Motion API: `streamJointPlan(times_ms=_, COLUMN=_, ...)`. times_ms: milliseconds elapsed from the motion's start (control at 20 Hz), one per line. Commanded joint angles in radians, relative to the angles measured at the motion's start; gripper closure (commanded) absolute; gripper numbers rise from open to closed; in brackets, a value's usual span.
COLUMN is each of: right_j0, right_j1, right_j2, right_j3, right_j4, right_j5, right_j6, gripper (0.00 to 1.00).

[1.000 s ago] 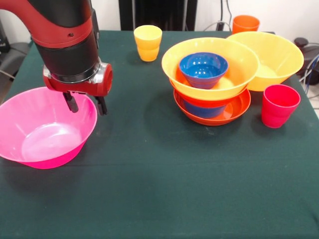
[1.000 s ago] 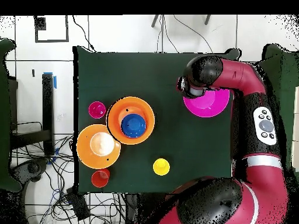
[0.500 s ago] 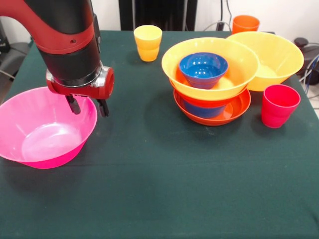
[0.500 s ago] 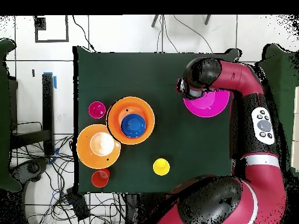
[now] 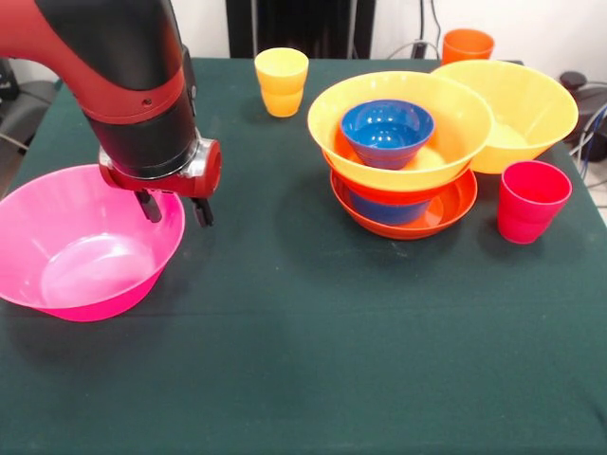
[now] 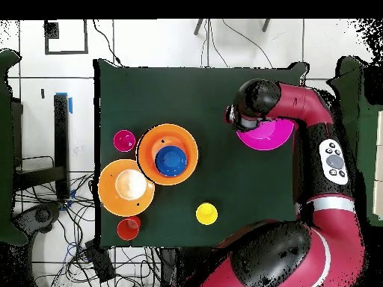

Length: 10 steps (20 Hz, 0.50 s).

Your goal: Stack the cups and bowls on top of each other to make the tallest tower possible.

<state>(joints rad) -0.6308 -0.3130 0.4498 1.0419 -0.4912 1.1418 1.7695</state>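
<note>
Front view: gripper (image 5: 175, 207) astride pink bowl (image 5: 85, 242) rim

1. We see the tower (image 5: 400, 156): a shallow red-orange bowl (image 5: 446, 213) lowest, a blue bowl in it, another red-orange bowl, a big yellow bowl (image 5: 455, 128), and a blue bowl (image 5: 387, 131) upright on top.
2. We find a second big yellow bowl (image 5: 526, 106) touching the tower's side, upright.
3. We see the pink bowl (image 5: 76, 251) standing apart, upright and empty.
4. The red cup (image 5: 531, 201) stands just beside the tower.
5. The yellow cup (image 5: 281, 81) and orange cup (image 5: 467, 45) stand upright behind.
</note>
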Motion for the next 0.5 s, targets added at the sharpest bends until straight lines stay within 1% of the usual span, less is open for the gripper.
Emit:
streamJointPlan(times_ms=50, right_j0=-0.023, right_j1=-0.018, right_j2=-0.007, right_j3=0.109, right_j4=-0.088, right_j5=-0.104, right_j6=-0.240, gripper=0.00)
streamJointPlan(times_ms=150, right_j0=-0.027, right_j1=-0.021, right_j2=-0.010, right_j3=0.118, right_j4=-0.094, right_j5=-0.113, right_j6=-0.239, gripper=0.00)
streamJointPlan(times_ms=300, right_j0=-0.019, right_j1=-0.001, right_j2=-0.007, right_j3=0.088, right_j4=-0.104, right_j5=-0.113, right_j6=-0.235, gripper=0.00)
streamJointPlan(times_ms=500, right_j0=-0.015, right_j1=-0.003, right_j2=-0.011, right_j3=0.089, right_j4=-0.117, right_j5=-0.121, right_j6=-0.219, gripper=0.00)
